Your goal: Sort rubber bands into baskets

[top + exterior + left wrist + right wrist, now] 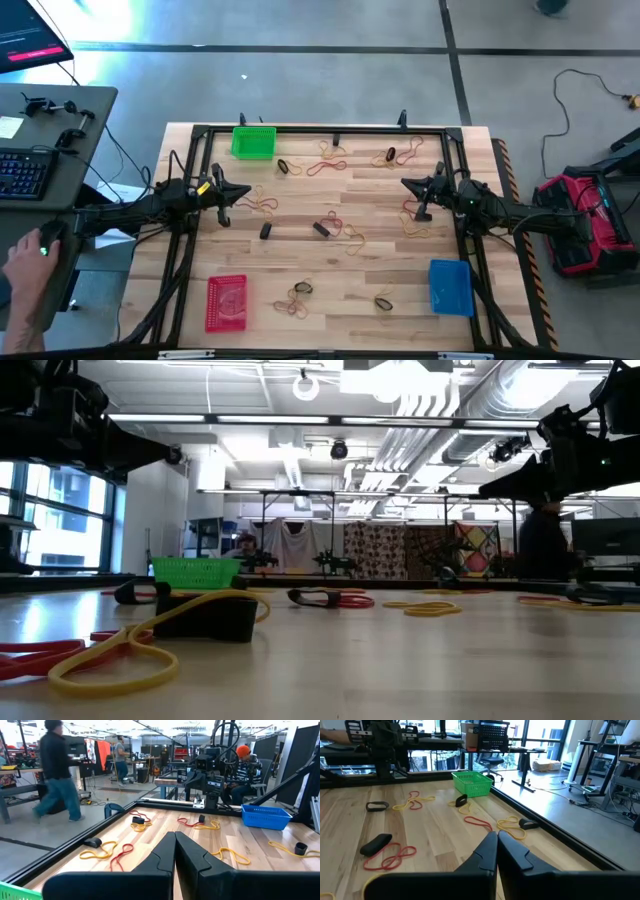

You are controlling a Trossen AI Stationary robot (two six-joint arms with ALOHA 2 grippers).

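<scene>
- High view: a pale wood-plank desk (330, 290) inside a black metal frame carries three small rectangular plastic mesh baskets: one green basket (253, 142) at the far edge toward the left, one red basket (227, 302) at the near left corner, one blue basket (450, 286) at the near right corner. Thin flexible rubber bands (325, 168), red, yellowish and black loops, lie scattered in loose tangles across the planks between the baskets; none shows clearly inside a basket. The left pincer (226, 195) hangs at the desk's left side, the right pincer (420, 192) at its right side, both with fingers pressed together and holding nothing. A person's hand (28, 260) rests at the neighbouring grey side desk.
- Low view: a yellowish band draped over a black block-like piece (205, 617) lies nearest, red loops beside it; the green basket stands behind.
- Left wrist view: the two dark, smooth, wedge-shaped fingers (162, 857) meet tip to tip, empty; the blue basket and several yellow and red loops lie ahead.
- Right wrist view: its dark fingers (487, 855) likewise touch, gripping nothing; the green basket sits beyond, bands strewn around it.
</scene>
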